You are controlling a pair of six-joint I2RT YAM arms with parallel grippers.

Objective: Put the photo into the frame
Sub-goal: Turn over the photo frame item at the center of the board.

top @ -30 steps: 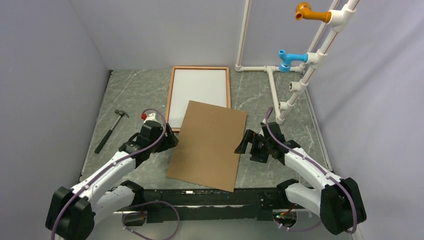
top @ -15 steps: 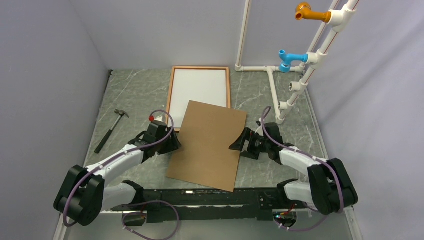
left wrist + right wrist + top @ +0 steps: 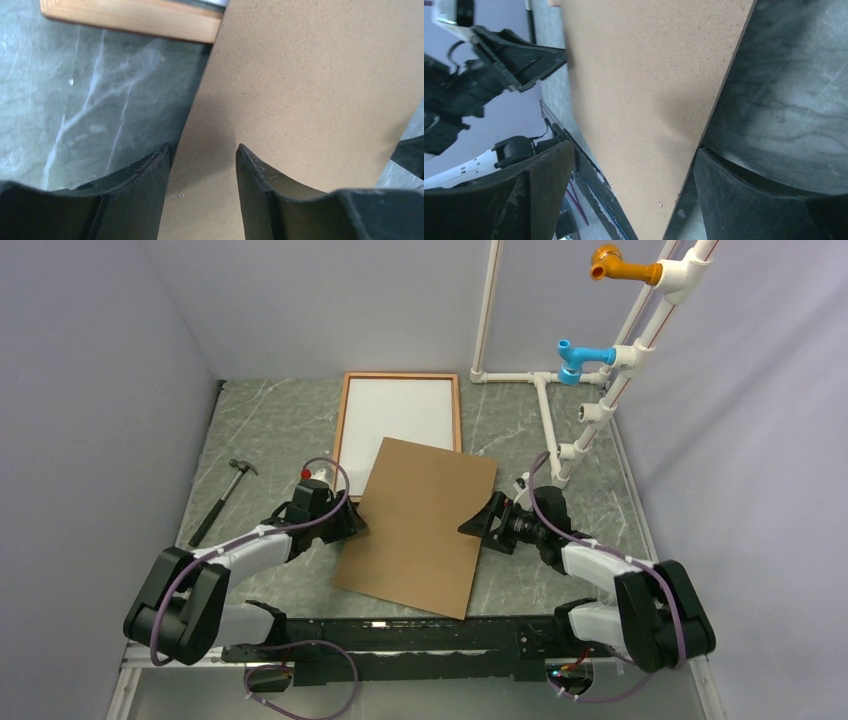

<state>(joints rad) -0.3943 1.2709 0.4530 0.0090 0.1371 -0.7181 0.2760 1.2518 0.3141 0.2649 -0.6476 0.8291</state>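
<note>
L gripper (image 3: 202,150) & R gripper (image 3: 634,147), fingers parted, straddle backing board (image 3: 420,530) edges mid-picture, prob. to seat it over photo (image 3: 395,425) in frame (image 3: 400,375), upper centre.

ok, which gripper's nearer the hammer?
Left. The left gripper is at the left edge of the board, right of the hammer; the right gripper is across the board, at its right edge.
</note>
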